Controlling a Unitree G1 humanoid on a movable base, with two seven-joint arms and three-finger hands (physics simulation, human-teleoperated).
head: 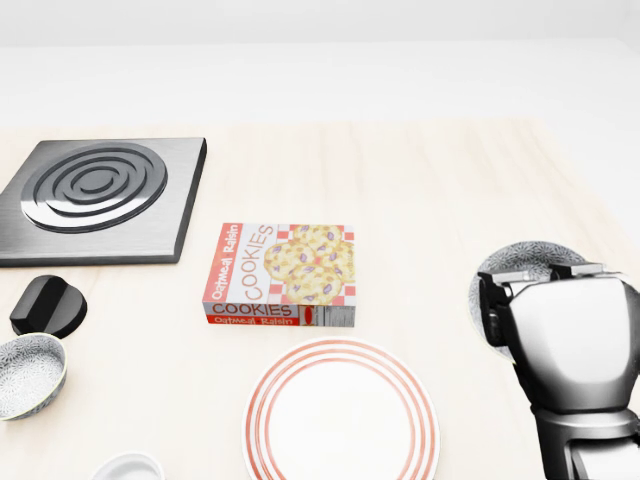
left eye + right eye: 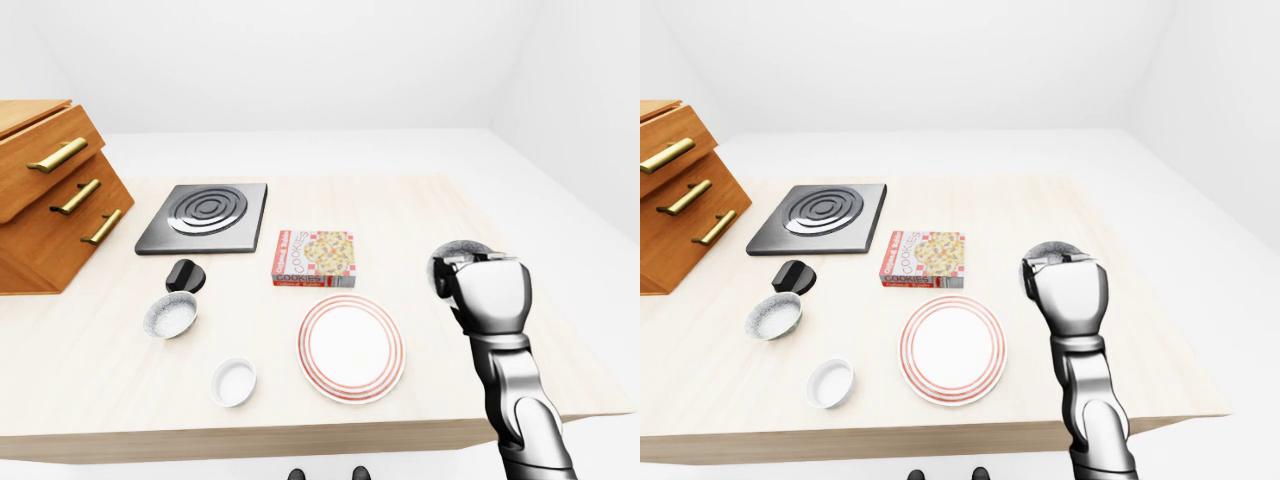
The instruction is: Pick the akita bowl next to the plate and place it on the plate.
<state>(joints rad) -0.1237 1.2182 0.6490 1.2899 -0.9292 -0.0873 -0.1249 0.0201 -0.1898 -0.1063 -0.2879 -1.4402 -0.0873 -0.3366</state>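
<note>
A grey speckled akita bowl (image 1: 527,259) is in my right hand (image 1: 520,292), whose fingers are shut round its rim. It is at the right of the head view, and the hand hides most of it. The bowl seems raised off the light wooden table (image 1: 440,190). Lower left of the hand, the white plate with red rings (image 1: 342,415) lies flat with nothing on it. My left hand does not show in any view.
A cookie box (image 1: 283,274) lies just above the plate. A second speckled bowl (image 1: 28,372), a black knob (image 1: 47,305) and a small white bowl (image 1: 128,468) are at the left. A stove burner (image 1: 95,195) is upper left, and wooden drawers (image 2: 50,190) stand at the far left.
</note>
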